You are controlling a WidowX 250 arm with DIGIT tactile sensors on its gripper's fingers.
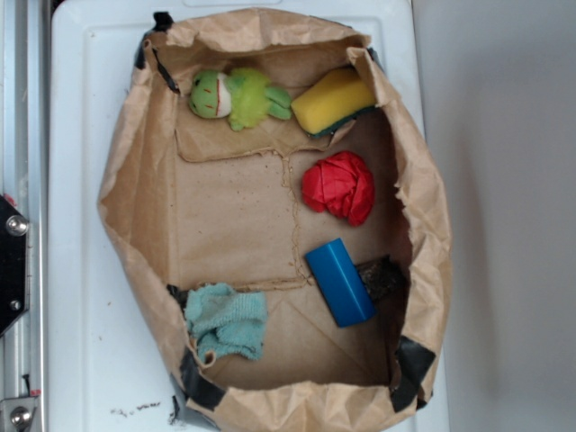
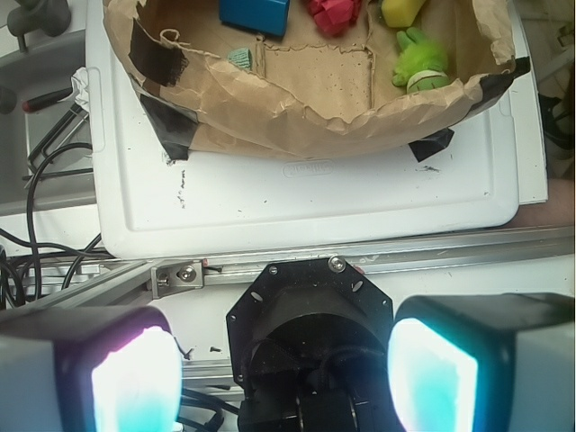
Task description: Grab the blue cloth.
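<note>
- The blue cloth (image 1: 226, 320) is lying crumpled at the lower left of the exterior view, inside the paper bag (image 1: 135, 135), pushed up against the bag's near wall.
- In the wrist view only a sliver of it (image 2: 239, 58) is peeking over the bag's rim at the upper left.
- The gripper (image 2: 283, 373) is hanging outside the bag, over the rail at the bottom of the wrist view, touching nothing.
- Its jaws are standing spread wide with nothing between them, likely ready to straddle soft fabric.
- The blue block (image 1: 339, 282), red ball (image 1: 339, 186), sponge (image 1: 332, 100) and green toy (image 1: 236, 95) are sitting well apart from the cloth, so the approach is looking uncluttered.
- The bag's tall crinkled walls are probably forcing a descent from above.
</note>
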